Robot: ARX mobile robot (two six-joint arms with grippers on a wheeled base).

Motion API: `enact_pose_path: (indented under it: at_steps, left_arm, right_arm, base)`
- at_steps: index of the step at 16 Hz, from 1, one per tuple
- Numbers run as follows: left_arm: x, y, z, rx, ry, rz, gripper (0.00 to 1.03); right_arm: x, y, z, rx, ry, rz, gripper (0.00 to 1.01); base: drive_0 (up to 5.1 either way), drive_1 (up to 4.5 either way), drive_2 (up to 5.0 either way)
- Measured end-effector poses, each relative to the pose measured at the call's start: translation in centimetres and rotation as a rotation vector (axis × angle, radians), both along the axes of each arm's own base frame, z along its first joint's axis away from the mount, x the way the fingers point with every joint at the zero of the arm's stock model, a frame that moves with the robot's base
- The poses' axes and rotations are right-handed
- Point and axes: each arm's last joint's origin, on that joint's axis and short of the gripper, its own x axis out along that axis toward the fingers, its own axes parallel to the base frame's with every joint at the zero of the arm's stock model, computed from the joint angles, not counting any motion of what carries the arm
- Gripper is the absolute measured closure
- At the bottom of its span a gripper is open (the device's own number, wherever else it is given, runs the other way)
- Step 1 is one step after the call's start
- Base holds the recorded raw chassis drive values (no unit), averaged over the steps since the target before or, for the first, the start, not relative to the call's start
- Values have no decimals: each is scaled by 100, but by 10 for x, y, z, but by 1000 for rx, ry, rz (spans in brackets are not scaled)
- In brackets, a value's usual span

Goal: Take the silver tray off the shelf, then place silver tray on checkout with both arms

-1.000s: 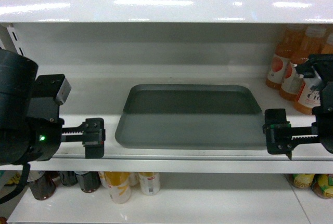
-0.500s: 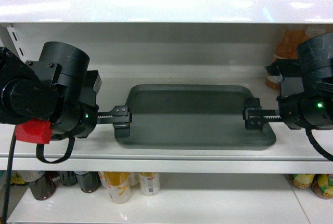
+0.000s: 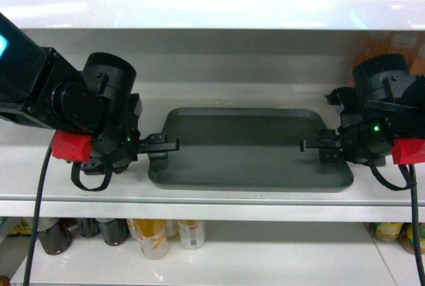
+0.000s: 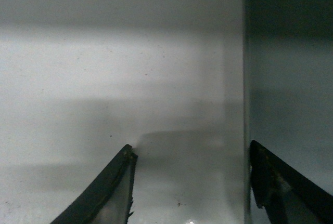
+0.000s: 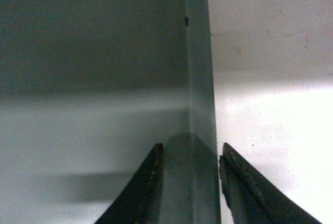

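Head view: the left arm [image 3: 86, 117], with a red block beneath it, reaches in from the left, its gripper [image 3: 159, 146] at the left edge of the silver tray [image 3: 249, 150]. The tray lies flat on the white shelf [image 3: 199, 193], under another shelf board. The right arm [image 3: 375, 127] comes in from the right, its gripper [image 3: 322, 148] at the tray's right edge.

Left wrist view: the left gripper's fingers [image 4: 112, 190] are spread wide, one over the white shelf [image 4: 104, 89], the other over the tray [image 4: 291, 78], the rim between them.

Right wrist view: the right gripper's fingers [image 5: 143, 190] stand slightly apart, straddling the tray rim [image 5: 200, 104]; whether they touch it I cannot tell.
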Motion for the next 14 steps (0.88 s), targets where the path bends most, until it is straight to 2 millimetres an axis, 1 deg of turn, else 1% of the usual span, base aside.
enact_pose_path:
  at_steps: [2, 3, 4, 5, 6, 7, 8, 9, 11, 12, 13, 14]
  left_arm:
    - [2, -2, -1, -18, 20, 4, 59]
    - [3, -2, -1, -29, 29, 2, 69]
    - [2, -4, -1, -33, 31, -2, 78]
    - [2, -7, -1, -35, 31, -8, 89]
    - [0, -7, -2, -38, 24, -3, 97]
    - [-3, -6, -3, -60, 18, -3, 101]
    - [-8, -5, -2, -62, 12, 0, 101]
    - [-17, -6, 1, -60, 3, 5, 101]
    - [-45, -4, 5, -51, -7, 18, 101]
    - [-56, -3, 8, -55, -14, 20, 101]
    - [-66, -2, 15, -55, -38, 21, 101]
    - [-78, -1, 26, -43, -72, 26, 101]
  right_arm:
    - [1, 2, -1, -11, 7, 3, 87]
    - [1, 2, -1, 0, 8, 11, 95]
    - [1, 2, -1, 12, 6, 16, 97]
    - [0, 2, -2, 18, 3, 13, 97]
    - [-2, 2, -2, 22, -5, 14, 97]
    - [-5, 2, -4, 34, -14, 17, 97]
    - [-9, 1, -3, 57, -25, 13, 97]
    - [-17, 1, -3, 68, -27, 9, 97]
    - [-40, 2, 0, 95, -31, 7, 97]
    - [-50, 1, 3, 97, -34, 5, 97]
    - [-60, 2, 6, 105, -45, 2, 97]
    - [-72, 4, 13, 116, -60, 2, 97]
  base:
    - [0, 0, 0]
    - [0, 0, 0]
    - [0, 0, 0]
    - [0, 0, 0]
    - [0, 0, 0]
    - [0, 0, 0]
    - [0, 0, 0]
    - [0, 0, 0]
    - [0, 0, 0]
    - [0, 0, 0]
    - [0, 0, 0]
    - [0, 0, 0]
